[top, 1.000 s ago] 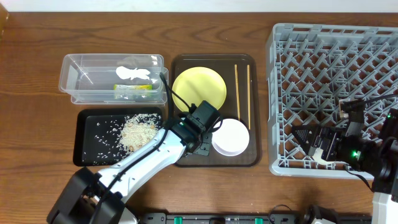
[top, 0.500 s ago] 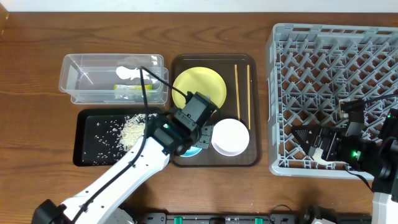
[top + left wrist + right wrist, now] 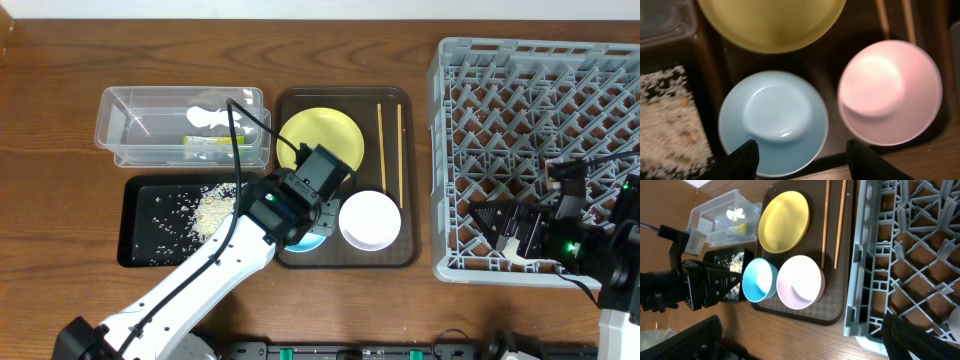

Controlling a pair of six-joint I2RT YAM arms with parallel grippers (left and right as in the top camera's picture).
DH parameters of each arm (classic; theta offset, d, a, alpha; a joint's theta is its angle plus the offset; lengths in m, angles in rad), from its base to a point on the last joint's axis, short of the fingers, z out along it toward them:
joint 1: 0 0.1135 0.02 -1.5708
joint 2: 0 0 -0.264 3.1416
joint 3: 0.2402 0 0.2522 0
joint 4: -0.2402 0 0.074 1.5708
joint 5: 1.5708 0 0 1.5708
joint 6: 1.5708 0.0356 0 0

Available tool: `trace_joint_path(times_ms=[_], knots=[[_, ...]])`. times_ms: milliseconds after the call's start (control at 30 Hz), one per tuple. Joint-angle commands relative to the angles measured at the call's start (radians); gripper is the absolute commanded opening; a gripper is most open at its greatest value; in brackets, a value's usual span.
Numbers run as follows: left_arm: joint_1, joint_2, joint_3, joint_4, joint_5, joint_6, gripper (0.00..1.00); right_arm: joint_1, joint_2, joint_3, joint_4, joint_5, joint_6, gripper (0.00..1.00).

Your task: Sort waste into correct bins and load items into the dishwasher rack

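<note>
The light-blue bowl (image 3: 773, 122) stands upright and empty at the front left of the brown serving tray (image 3: 400, 250). The white bowl (image 3: 370, 219) is beside it, the pale-yellow plate (image 3: 320, 140) behind, and two chopsticks (image 3: 380, 150) to the right. My left gripper (image 3: 802, 155) hovers open and empty over the blue bowl's front rim. My right gripper (image 3: 800, 345) is open and empty at the front edge of the grey rack (image 3: 540, 120). The clear tub (image 3: 110, 130) holds the white paper scrap (image 3: 215, 117) and the wrapper (image 3: 213, 141). Rice scraps (image 3: 222, 212) lie in the black tray (image 3: 140, 245).
The rack fills the right side of the table and holds a white dish, partly hidden under my right gripper. The tub and black tray sit close to the left of the brown tray. My left arm reaches in from the front left, crossing the black tray's corner. Bare wood lies along the front edge.
My left arm has swung and lifted off the front of the brown tray, so part of the blue bowl shows beneath it in the overhead view. The right arm has not moved.
</note>
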Motion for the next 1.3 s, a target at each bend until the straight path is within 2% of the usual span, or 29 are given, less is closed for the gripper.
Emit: trace_joint_path(times_ms=[0,100,167,200,300,367,433,567,733,900,1067,1133,1267], knots=[[-0.003,0.009,0.018,-0.019,-0.053,0.005,0.59,-0.006,-0.005,0.008,-0.001,-0.012,-0.012,0.99],[-0.003,-0.007,0.021,-0.063,-0.056,-0.014,0.53,-0.006,-0.005,0.008,-0.001,-0.012,-0.012,0.99],[-0.001,-0.047,0.033,-0.107,-0.104,-0.032,0.53,-0.006,-0.005,0.008,-0.001,-0.012,-0.012,0.99],[0.002,-0.08,0.044,-0.136,-0.144,-0.05,0.54,-0.006,-0.005,0.008,-0.001,-0.011,-0.012,0.99],[0.028,-0.203,0.081,-0.197,-0.196,-0.055,0.68,-0.007,-0.005,0.008,-0.001,-0.012,-0.012,0.99],[0.058,-0.285,0.104,-0.229,-0.193,-0.055,0.7,-0.007,-0.005,0.008,-0.001,-0.012,-0.012,0.99],[0.09,-0.37,0.128,-0.266,-0.184,-0.055,0.77,-0.007,-0.005,0.008,-0.001,-0.012,-0.012,0.99],[0.129,-0.549,0.149,-0.3,-0.185,-0.053,0.82,-0.007,-0.005,0.008,-0.001,-0.012,0.003,0.99],[0.132,-0.715,0.149,-0.304,-0.187,0.018,0.85,-0.007,-0.005,0.008,-0.001,-0.012,0.003,0.99],[0.132,-0.798,0.149,-0.282,-0.187,0.017,0.86,-0.007,-0.005,0.008,-0.001,-0.012,0.003,0.99],[0.132,-0.809,0.148,-0.29,-0.187,0.018,0.86,-0.007,-0.005,0.008,-0.001,-0.012,0.003,0.99],[0.132,-0.81,0.148,-0.349,-0.188,0.018,0.87,-0.007,-0.005,0.008,-0.001,-0.012,0.003,0.99],[0.132,-0.809,0.146,-0.405,-0.28,0.048,0.87,-0.007,-0.005,0.008,-0.001,-0.012,0.003,0.99]])
